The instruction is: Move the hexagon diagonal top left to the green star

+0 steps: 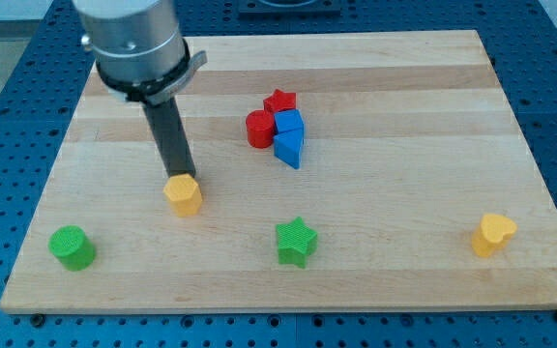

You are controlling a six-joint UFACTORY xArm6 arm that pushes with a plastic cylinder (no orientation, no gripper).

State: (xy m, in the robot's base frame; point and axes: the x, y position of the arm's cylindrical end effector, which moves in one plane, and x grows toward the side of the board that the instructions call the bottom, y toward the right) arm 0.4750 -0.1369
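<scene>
A yellow hexagon (183, 194) lies on the wooden board left of centre. A green star (296, 242) lies to its lower right, near the view's bottom edge of the board. My tip (180, 174) stands at the top edge of the yellow hexagon, touching or almost touching it. The rod rises up and to the left to the grey arm at the view's top left.
A green cylinder (72, 247) sits at the lower left. A red star (280, 101), a red cylinder (259, 129), a blue block (289, 123) and a blue triangle (289, 147) cluster at the upper centre. A yellow heart (492, 234) sits at the lower right.
</scene>
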